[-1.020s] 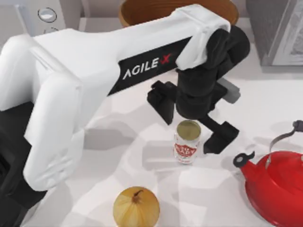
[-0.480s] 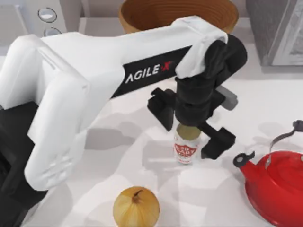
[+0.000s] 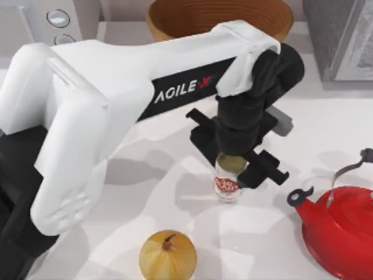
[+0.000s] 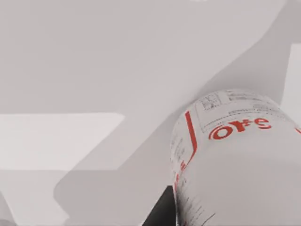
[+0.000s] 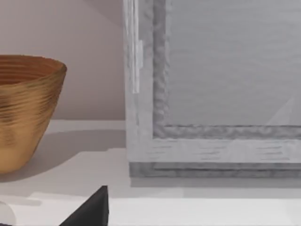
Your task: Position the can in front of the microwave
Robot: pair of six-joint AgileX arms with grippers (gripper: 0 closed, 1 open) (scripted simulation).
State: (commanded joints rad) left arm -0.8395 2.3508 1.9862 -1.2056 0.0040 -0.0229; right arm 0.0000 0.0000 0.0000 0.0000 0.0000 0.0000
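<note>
- While the left gripper hung straight down over the can at the centre of the top view, its two black fingers stood on either side of the tin's upper part, drawn in close to the wall.
- Whether the fingers were already pressing on the can could not be told from above; the wrist block hid only part of the gold top, and the left wrist view gave the can's white side and red lettering very near the lens.
- The can stood upright on the white table, below the wooden bowl and above the onion, with the red kettle at the lower right.
- The microwave, with its round dials, sat at the upper left corner of the top view, well apart from the can.
- Judged from this, the step in hand was securing the grip: the fingers should close evenly on the label band so the tin did not tip or spin.
- A straight lift should follow before any sideways travel, and the path toward the upper left ought to keep clear of the bowl.
- The right arm was parked; its wrist view faced the darker grey appliance and the bowl.
</note>
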